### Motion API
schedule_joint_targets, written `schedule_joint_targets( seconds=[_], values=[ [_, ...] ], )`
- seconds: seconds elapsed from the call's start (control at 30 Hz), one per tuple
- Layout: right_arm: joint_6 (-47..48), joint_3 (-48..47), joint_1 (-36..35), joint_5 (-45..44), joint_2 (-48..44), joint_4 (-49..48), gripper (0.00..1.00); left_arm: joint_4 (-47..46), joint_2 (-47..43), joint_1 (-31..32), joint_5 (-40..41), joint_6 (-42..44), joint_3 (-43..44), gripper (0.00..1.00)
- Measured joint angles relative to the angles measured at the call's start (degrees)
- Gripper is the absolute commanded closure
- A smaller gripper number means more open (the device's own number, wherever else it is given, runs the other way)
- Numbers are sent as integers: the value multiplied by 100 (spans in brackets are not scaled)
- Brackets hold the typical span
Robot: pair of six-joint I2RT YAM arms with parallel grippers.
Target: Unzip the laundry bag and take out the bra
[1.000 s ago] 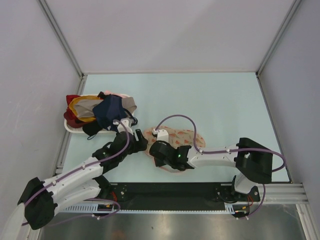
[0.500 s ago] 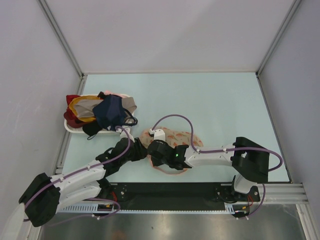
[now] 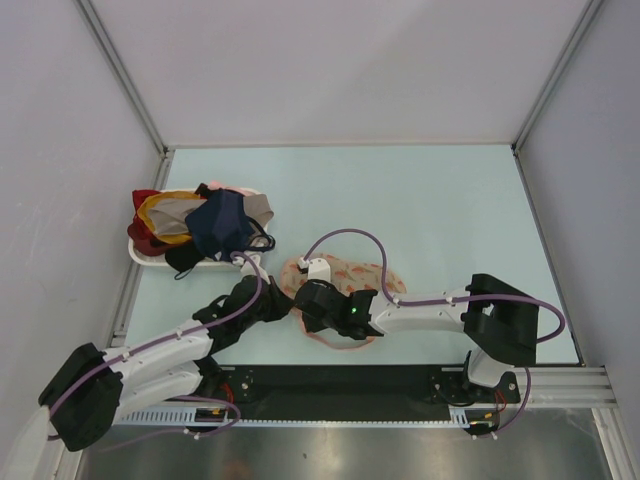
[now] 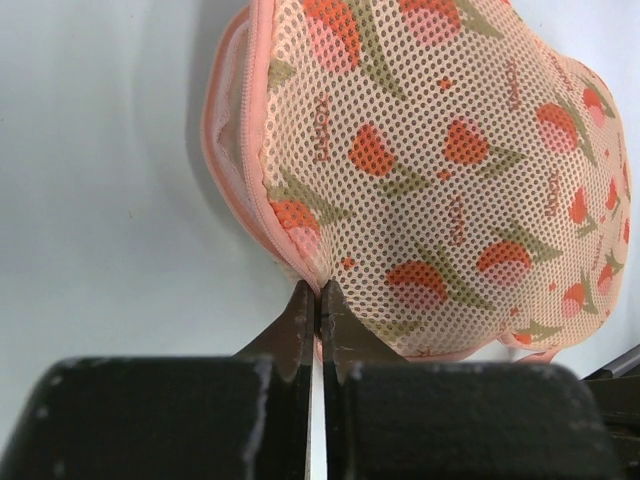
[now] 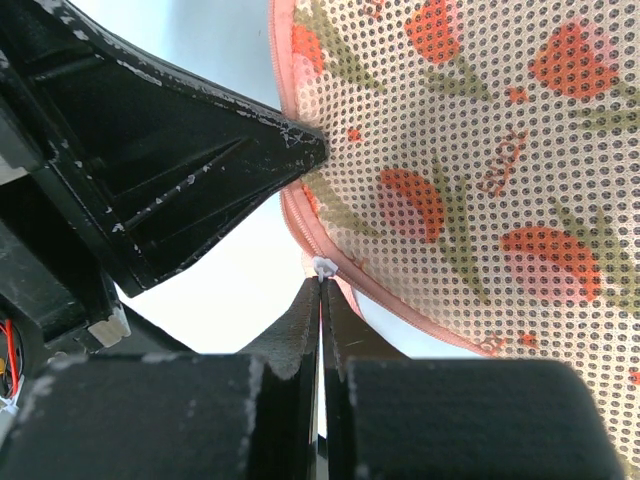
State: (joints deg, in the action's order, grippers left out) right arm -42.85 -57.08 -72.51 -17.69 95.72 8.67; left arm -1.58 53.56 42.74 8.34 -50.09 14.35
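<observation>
nearest the arm bases, the left gripper (image 4: 318,292) has its fingers pressed together on the pink edging at the left end of the laundry bag (image 4: 440,170), pinching the mesh edge; just beside it the right gripper (image 5: 321,284), fingers also pressed together, nips a small white tab (image 5: 323,266) on the zip rim (the two sets of tips nearly touch). the bag lies on the pale table (image 3: 450,200), near the front middle; farther back on the left, a heap of clothes (image 3: 205,222) sits in a white tray (image 3: 140,258)
</observation>
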Motion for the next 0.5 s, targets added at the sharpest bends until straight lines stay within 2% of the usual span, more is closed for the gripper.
schedule_joint_targets(
  seconds=[0.5],
  values=[
    [-136, 212, 15, -131, -179, 13, 100, -52, 175, -17, 0, 20, 63, 100]
  ],
)
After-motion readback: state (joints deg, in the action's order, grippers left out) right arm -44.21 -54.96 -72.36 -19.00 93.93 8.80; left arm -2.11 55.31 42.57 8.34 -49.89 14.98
